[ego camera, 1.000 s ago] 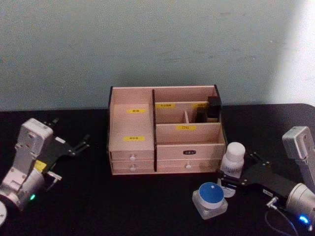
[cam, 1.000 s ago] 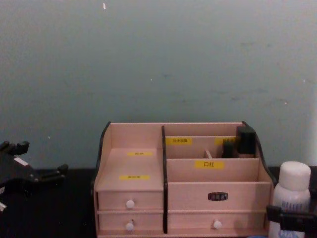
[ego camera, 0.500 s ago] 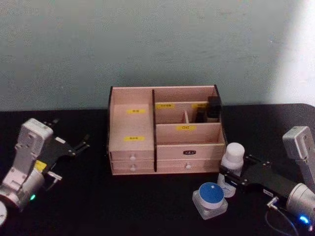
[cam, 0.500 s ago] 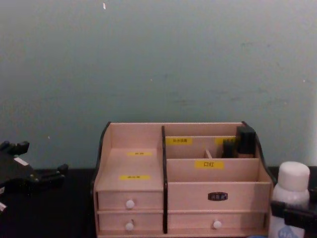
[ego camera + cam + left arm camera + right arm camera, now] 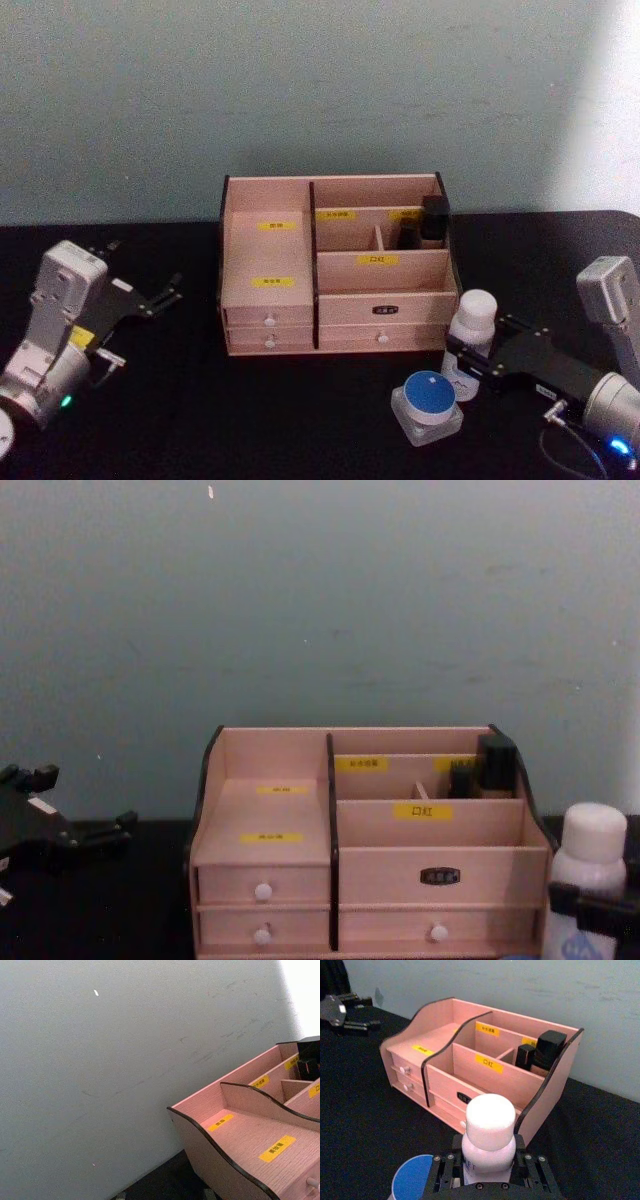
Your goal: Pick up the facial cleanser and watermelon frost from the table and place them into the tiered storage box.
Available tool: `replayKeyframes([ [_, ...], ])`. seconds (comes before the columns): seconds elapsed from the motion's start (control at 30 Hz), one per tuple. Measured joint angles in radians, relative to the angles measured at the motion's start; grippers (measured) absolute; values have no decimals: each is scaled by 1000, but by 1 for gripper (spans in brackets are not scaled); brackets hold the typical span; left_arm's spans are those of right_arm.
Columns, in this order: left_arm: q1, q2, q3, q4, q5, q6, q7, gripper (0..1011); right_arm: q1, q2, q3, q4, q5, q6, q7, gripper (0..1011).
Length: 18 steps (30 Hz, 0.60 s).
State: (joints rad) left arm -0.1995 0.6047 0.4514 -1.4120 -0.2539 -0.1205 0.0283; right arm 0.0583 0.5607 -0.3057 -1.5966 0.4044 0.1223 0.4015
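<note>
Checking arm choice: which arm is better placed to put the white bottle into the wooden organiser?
Right. The right hand grips the white bottle beside the organiser; the left hand is open, far off on the organiser's other side.

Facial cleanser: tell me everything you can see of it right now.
The facial cleanser is a white, plastic-looking cylindrical bottle with a rounded white cap and blue print low on its front. It stands upright on the black table, just off the front right corner of the tiered storage box and beside the blue-lidded watermelon frost. The right gripper is closed around its body below the cap, fingers against both sides.
</note>
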Motion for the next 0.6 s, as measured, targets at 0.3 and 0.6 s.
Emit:
replayKeyframes([
  [0.3,0,0,0,0,0,0,0,1001,-33,33,51,-93,62,51,16,591],
  [0.6,0,0,0,0,0,0,0,1001,2,51,69,-157,113,87,15,592],
])
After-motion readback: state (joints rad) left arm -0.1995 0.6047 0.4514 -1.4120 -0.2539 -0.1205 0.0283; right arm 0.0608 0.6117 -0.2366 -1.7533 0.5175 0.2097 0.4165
